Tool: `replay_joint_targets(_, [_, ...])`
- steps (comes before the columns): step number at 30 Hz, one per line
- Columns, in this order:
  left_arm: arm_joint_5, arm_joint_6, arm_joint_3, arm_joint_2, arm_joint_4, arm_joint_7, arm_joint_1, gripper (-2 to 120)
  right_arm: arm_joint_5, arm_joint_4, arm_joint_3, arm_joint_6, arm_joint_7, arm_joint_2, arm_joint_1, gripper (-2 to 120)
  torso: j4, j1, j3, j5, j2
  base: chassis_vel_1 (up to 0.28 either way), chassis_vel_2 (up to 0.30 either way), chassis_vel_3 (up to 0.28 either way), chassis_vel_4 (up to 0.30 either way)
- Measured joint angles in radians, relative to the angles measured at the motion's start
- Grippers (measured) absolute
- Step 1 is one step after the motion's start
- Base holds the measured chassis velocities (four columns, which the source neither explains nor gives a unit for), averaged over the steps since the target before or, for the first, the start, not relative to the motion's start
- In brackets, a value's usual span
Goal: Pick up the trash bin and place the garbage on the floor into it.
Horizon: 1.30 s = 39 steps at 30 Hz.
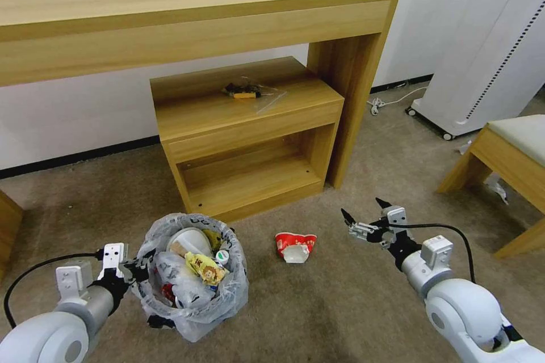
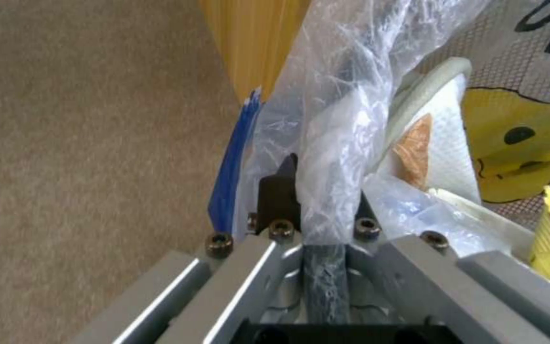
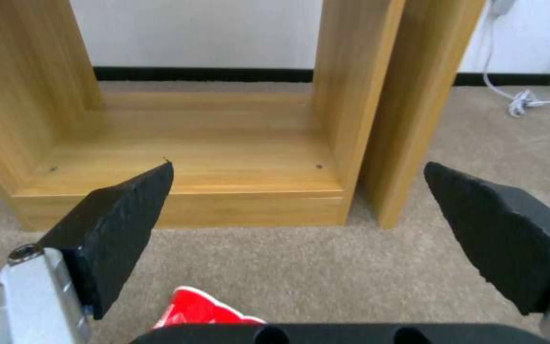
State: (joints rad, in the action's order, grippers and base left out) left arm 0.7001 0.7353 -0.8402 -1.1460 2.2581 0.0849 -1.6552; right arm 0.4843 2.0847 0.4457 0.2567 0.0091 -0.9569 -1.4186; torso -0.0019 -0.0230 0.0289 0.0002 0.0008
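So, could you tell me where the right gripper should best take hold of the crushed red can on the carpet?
Probably across its flattened red sides, coming from above: the crushed red can lies low on the carpet, apart from the trash bin, and the open right gripper hovers beside it.

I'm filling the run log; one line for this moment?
left gripper: shut on trash bin rim | right gripper: open, above floor | red wrapper: floor

My left tool (image 1: 138, 270) is clamped on the rim of the trash bin (image 1: 193, 317), arm low beside it. My right tool (image 1: 363, 216) hangs wide open, well apart from the bin on its other side.
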Motion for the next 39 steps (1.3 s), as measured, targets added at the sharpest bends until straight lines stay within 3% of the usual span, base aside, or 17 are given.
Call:
replay_joint_targets(5, [-0.007, 0.000, -0.006, -0.003, -0.004, 0.000, -0.003, 0, -0.005, -0.089, -0.037, 0.009, -0.051, 0.027, 0.033, 100, -0.0002, 0.000, 0.000, 0.0002, 0.000, -0.095, 0.106, 0.099, -0.096])
replay_joint_targets(7, [-0.009, 0.000, -0.013, -0.006, -0.007, -0.001, -0.010, 0, -0.021, -0.217, -0.103, 0.007, -0.167, 0.076, 0.087, 100, 0.0000, 0.000, 0.000, 0.0002, 0.000, -0.020, 0.025, 0.037, -0.039])
replay_joint_targets(9, [-0.009, 0.000, -0.014, -0.006, -0.007, -0.001, -0.011, 0, -0.026, -0.241, -0.119, 0.000, -0.188, 0.086, 0.099, 100, 0.0000, 0.000, 0.000, 0.0001, 0.000, 0.000, 0.000, 0.000, 0.000])
replay_joint_targets(11, [-0.009, 0.000, -0.023, -0.007, -0.014, -0.002, -0.017, 0, -0.074, -0.387, -0.236, -0.047, -0.290, 0.122, 0.192, 100, -0.0001, 0.000, 0.000, 0.0004, 0.000, 0.000, 0.000, 0.000, 0.000])
replay_joint_targets(13, [-0.010, 0.000, -0.025, -0.007, -0.015, -0.002, -0.018, 0, -0.083, -0.417, -0.262, -0.052, -0.305, 0.126, 0.216, 100, -0.0003, 0.000, 0.000, 0.0004, 0.000, 0.000, 0.000, 0.000, 0.000])
replay_joint_targets(15, [-0.012, 0.000, -0.033, -0.011, -0.018, -0.003, -0.028, 0, -0.097, -0.533, -0.373, -0.063, -0.349, 0.122, 0.328, 100, 0.0000, 0.000, 0.000, 0.0002, 0.000, 0.000, 0.000, 0.000, 0.000])
replay_joint_targets(20, [-0.014, 0.000, -0.040, -0.016, -0.019, -0.003, -0.035, 0, -0.134, -0.636, -0.479, -0.058, -0.427, 0.101, 0.443, 100, 0.0001, 0.000, 0.000, 0.0000, 0.000, 0.000, 0.000, 0.000, 0.000])
replay_joint_targets(23, [-0.017, 0.000, -0.042, -0.029, -0.016, -0.004, -0.037, 0, -0.188, -0.696, -0.601, -0.065, -0.487, 0.098, 0.539, 100, -0.0001, 0.000, 0.000, 0.0003, 0.000, 0.000, 0.000, 0.000, 0.000])
replay_joint_targets(31, [-0.031, 0.000, -0.032, -0.063, -0.017, -0.017, -0.023, 0, -0.263, -0.819, -0.757, -0.077, -0.513, 0.048, 0.707, 100, 0.0001, 0.000, 0.000, 0.0000, 0.000, 0.000, 0.000, 0.000, 0.000])
replay_joint_targets(36, [-0.032, 0.000, -0.031, -0.065, -0.016, -0.017, -0.023, 0, -0.263, -0.875, -0.787, -0.078, -0.509, 0.029, 0.746, 100, -0.0001, 0.000, 0.000, 0.0001, 0.000, 0.000, 0.000, 0.000, 0.000])
replay_joint_targets(39, [-0.032, 0.000, -0.030, -0.064, -0.011, -0.017, -0.026, 0, -0.257, -0.899, -0.789, -0.075, -0.511, 0.018, 0.756, 94, 0.0000, 0.000, 0.000, -0.0001, 0.000, 0.000, 0.000, 0.000, 0.000])
